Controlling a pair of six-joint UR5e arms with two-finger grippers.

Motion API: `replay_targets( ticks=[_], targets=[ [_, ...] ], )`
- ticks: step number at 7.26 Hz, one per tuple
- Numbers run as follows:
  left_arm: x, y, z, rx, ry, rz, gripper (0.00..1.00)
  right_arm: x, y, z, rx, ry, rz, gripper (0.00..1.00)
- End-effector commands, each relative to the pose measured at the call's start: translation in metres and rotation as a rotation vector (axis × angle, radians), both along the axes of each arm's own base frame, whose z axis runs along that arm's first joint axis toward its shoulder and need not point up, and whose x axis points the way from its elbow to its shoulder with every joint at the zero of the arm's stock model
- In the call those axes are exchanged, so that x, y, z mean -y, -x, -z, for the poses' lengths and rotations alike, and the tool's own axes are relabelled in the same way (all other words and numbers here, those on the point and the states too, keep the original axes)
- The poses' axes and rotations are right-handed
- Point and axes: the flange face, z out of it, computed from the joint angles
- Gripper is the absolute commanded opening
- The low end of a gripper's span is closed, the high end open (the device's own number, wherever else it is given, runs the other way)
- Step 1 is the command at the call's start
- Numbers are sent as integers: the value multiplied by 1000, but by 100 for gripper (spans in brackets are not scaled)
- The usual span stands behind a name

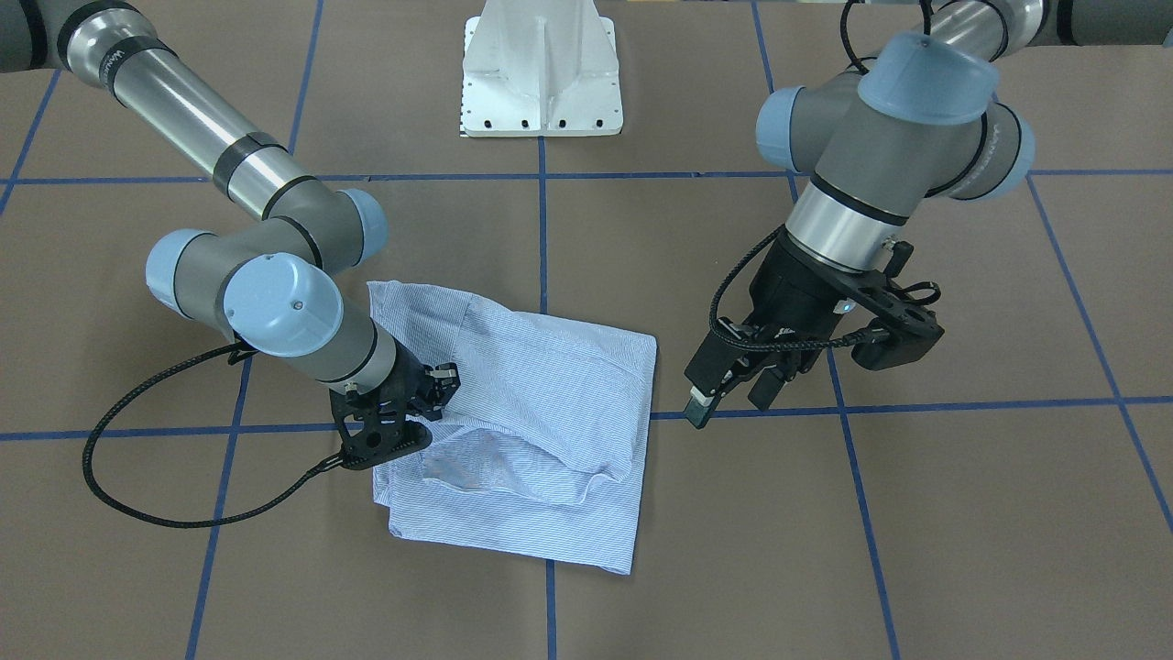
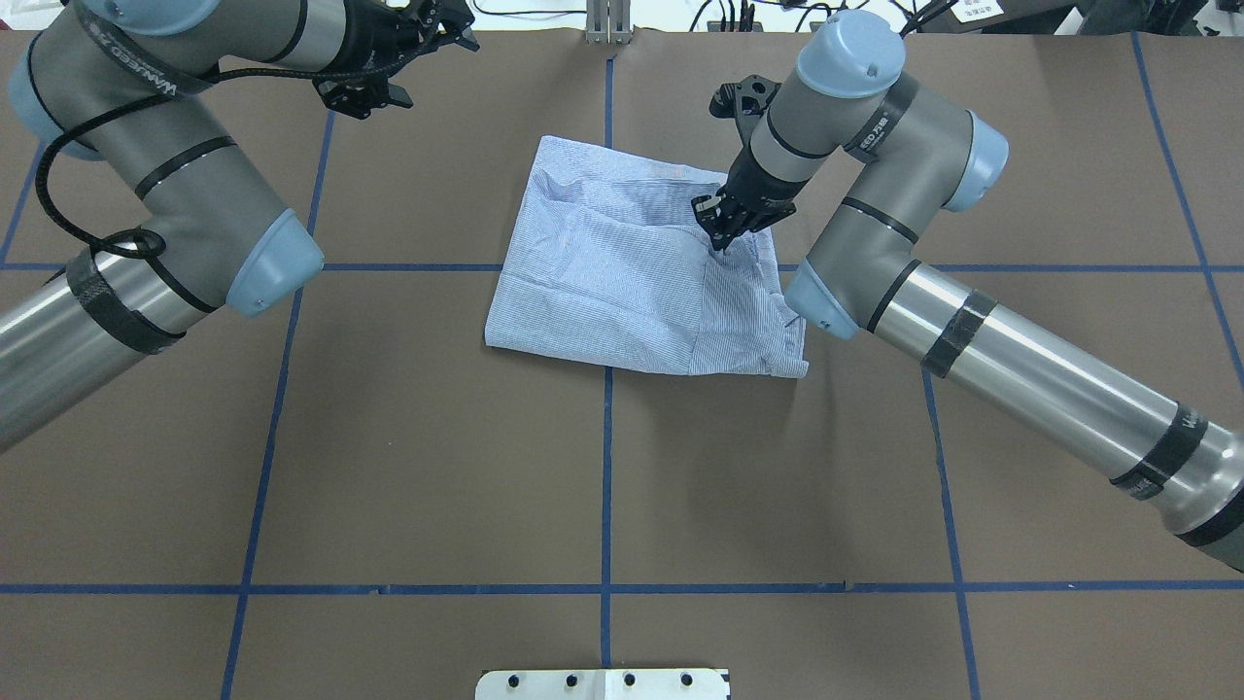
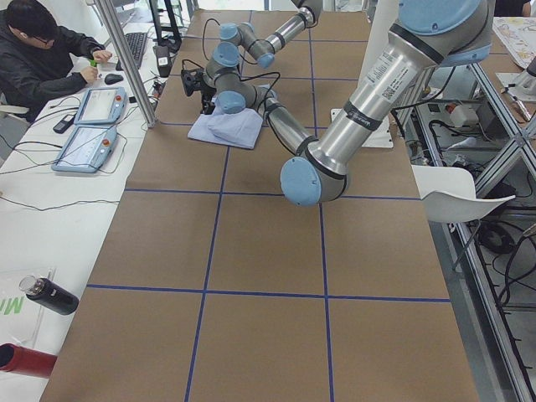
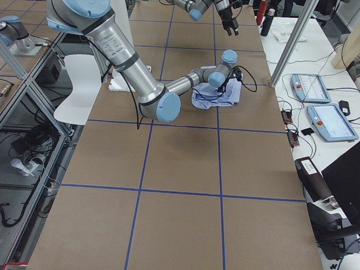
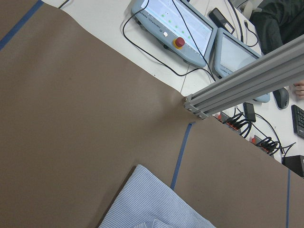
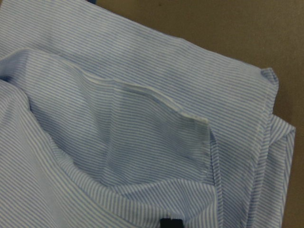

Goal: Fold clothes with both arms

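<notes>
The shirt [image 1: 550,403] [image 2: 632,282] lies folded into a rough rectangle on the brown table, with its pinstripes and an inner hem showing close up [image 6: 142,118]. My right gripper [image 1: 438,383] [image 2: 722,233] presses down onto the shirt's edge on the robot's right, and its fingertips [image 6: 171,222] look pinched shut on the fabric. My left gripper [image 1: 731,396] [image 2: 374,95] hangs open and empty above bare table, just off the shirt's other edge. One corner of the shirt [image 5: 152,209] appears in the left wrist view. The shirt [image 3: 226,126] [image 4: 219,97] looks small in both side views.
The white pedestal base [image 1: 541,73] [image 2: 603,683] stands at the robot's side of the table. Blue tape lines cross the brown surface. An aluminium post [image 5: 247,80] and teach pendants [image 5: 175,28] sit at the far edge. A person [image 3: 42,50] sits at the side bench.
</notes>
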Motion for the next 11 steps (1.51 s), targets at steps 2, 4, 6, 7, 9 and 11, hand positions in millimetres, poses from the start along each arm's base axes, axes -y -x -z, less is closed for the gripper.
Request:
replay_targets(
  ticks=[2,4,6,7,9,11],
  targets=[
    [0,0,-1,2,3,-1,100,49,-82,29,64,-10,-65,0],
    [-2,-3,-1,0,2,-4,100,79,-67,8,-19,12,-123,0],
    [-2,-4,-2,2,5,-5,100,82,-38,-1,-76,8,-138,0],
    [-4,-6,-2,2,6,-8,100,90,-31,2,-90,12,-143,0],
    [-5,-8,-1,1,4,-10,100,87,-11,2,-158,-68,-216,0],
    [-5,-8,-1,1,4,-11,100,76,17,-15,-239,-111,-253,0]
  ],
)
